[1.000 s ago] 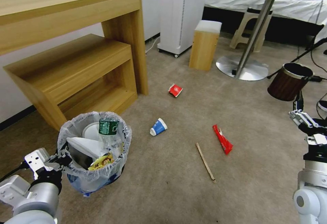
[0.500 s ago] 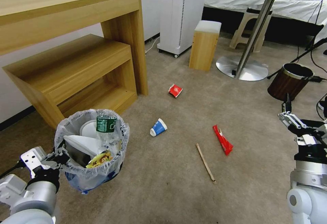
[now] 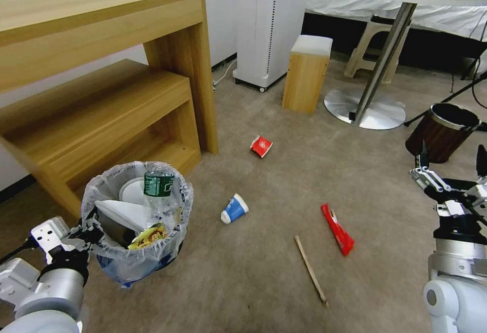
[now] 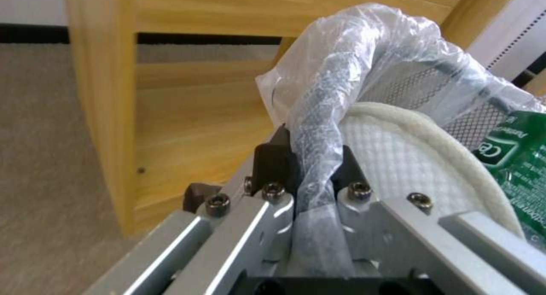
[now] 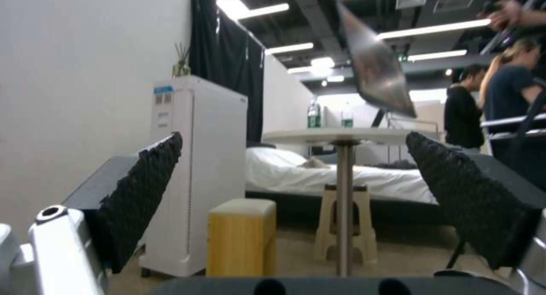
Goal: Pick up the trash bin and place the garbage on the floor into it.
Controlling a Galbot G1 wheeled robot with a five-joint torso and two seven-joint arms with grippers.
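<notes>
The trash bin (image 3: 137,221), black with a crinkly clear liner, hangs low at my left above the carpet floor (image 3: 253,282). My left gripper (image 3: 90,227) is shut on its rim; the left wrist view shows the gripper (image 4: 313,154) clamping the bagged rim (image 4: 341,73). Inside lie a white slipper (image 4: 398,145), a green-labelled bottle (image 3: 158,185) and a yellow wrapper (image 3: 148,236). Garbage on the carpet: a red cup (image 3: 261,146), a blue cup (image 3: 234,209), a red wrapper (image 3: 337,229) and a wooden stick (image 3: 310,270). My right gripper (image 3: 450,163) hovers open at the right, with nothing between its pads (image 5: 142,201).
A wooden desk with a low shelf (image 3: 101,95) stands close behind the bin. Farther back are a white appliance (image 3: 271,19), a small wooden stool (image 3: 306,72) and a round table's metal base (image 3: 365,107). A brown wood-grain bin (image 3: 441,133) sits just beyond my right gripper.
The whole picture has shifted, so the camera has moved. My right gripper has moved inward and turned, its fingers now showing spread apart. The bin stays in my left gripper.
</notes>
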